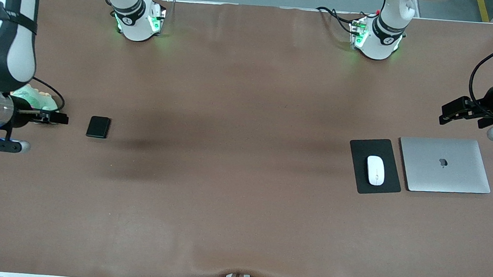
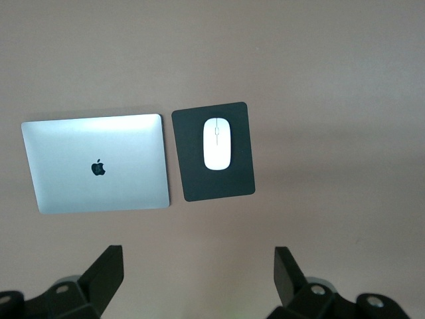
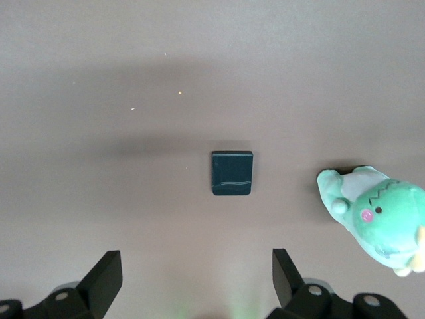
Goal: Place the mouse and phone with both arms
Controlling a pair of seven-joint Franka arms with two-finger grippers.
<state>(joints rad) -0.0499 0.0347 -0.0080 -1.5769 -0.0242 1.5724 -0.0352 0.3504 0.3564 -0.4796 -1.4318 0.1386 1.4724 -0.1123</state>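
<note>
Both grippers are hanging spread and empty at the table ends: left gripper (image 1: 447,112) near the mouse (image 1: 375,170), right gripper (image 1: 58,118) near the phone (image 1: 98,127).

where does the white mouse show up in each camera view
Front view: the mouse lies on the black mouse pad, toward the left arm's end of the table, beside the closed laptop.
Left wrist view: the mouse is on the pad, next to the laptop.
Right wrist view: not in it; only the phone and a green plush toy show.
Shared landmark: the laptop's logo, in the front and left wrist views.
</note>
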